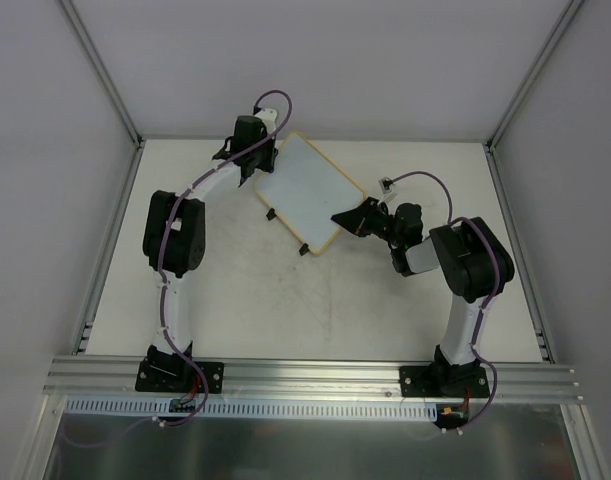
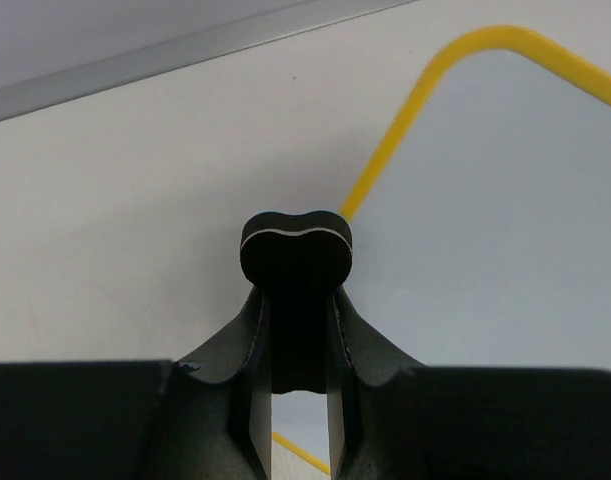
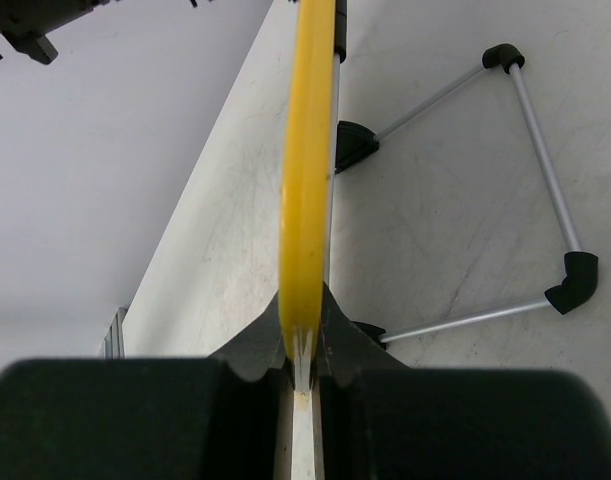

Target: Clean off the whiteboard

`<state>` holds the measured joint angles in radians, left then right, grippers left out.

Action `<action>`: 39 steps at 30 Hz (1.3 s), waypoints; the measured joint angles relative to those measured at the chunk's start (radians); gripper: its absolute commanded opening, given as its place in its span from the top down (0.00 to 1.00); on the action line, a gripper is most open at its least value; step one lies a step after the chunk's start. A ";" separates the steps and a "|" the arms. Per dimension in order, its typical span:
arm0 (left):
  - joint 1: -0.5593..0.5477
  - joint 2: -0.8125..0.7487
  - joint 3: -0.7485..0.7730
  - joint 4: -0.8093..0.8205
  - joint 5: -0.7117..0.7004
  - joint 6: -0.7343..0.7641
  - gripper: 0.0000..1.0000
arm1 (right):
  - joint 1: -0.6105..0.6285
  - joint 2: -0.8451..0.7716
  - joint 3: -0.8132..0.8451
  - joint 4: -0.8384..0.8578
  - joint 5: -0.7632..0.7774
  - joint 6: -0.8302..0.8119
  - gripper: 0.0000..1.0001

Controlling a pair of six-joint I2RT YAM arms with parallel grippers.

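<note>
The whiteboard [image 1: 307, 190] lies tilted at the middle back of the table, white with a yellow frame and two black clips on its near-left edge; its surface shows no marks. My left gripper [image 1: 266, 162] is at the board's far-left corner, shut on a small black block [image 2: 296, 250] that sits over the yellow frame [image 2: 385, 155]. My right gripper [image 1: 348, 217] is shut on the board's near-right edge, which the right wrist view shows edge-on as a yellow strip [image 3: 307, 180] between the fingers. A wire stand [image 3: 545, 190] with black corner pieces shows beside the board.
The white table [image 1: 285, 300] is bounded by aluminium rails at the front [image 1: 305, 375] and sides, with slanted posts and white walls behind. A rail also runs along the table's far edge [image 2: 185, 55].
</note>
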<state>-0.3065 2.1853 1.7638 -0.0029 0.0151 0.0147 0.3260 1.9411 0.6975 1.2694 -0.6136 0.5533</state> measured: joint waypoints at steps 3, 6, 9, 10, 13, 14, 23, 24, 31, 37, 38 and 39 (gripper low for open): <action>-0.034 -0.046 -0.081 0.026 -0.014 0.000 1.00 | 0.000 0.000 0.000 0.000 0.000 0.000 1.00; -0.100 -0.086 -0.155 0.072 -0.069 0.005 1.00 | 0.000 0.000 0.000 0.000 0.000 0.004 1.00; -0.143 -0.116 -0.198 0.107 -0.087 0.000 1.00 | 0.000 0.000 0.000 -0.001 0.001 0.004 1.00; -0.153 -0.123 -0.212 0.122 -0.090 -0.002 1.00 | 0.000 0.000 0.000 -0.001 0.002 0.004 1.00; -0.165 -0.131 -0.238 0.159 -0.099 -0.003 1.00 | 0.000 0.000 0.000 -0.002 0.002 0.004 1.00; -0.166 -0.132 -0.243 0.167 -0.099 -0.003 1.00 | 0.000 0.000 0.000 -0.002 0.002 0.005 1.00; -0.226 -0.180 -0.339 0.257 -0.104 -0.021 1.00 | 0.000 0.000 0.000 -0.003 0.003 0.005 1.00; -0.239 -0.186 -0.346 0.262 -0.104 -0.022 1.00 | -0.001 0.000 0.000 -0.003 0.003 0.005 1.00; -0.284 -0.213 -0.377 0.286 -0.068 -0.026 1.00 | -0.002 0.001 0.000 -0.004 0.003 0.005 1.00; -0.293 -0.243 -0.414 0.290 0.093 -0.018 1.00 | -0.002 0.001 0.000 -0.003 0.002 0.005 1.00; -0.298 -0.248 -0.421 0.291 0.124 -0.017 1.00 | -0.002 0.001 0.000 -0.003 0.002 0.005 1.00; -0.301 -0.253 -0.427 0.291 0.150 -0.016 1.00 | -0.002 0.001 0.000 -0.003 0.002 0.005 1.00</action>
<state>-0.6079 1.9327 1.3369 0.2886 0.1654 -0.0017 0.3241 1.9423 0.6975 1.2659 -0.6113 0.5583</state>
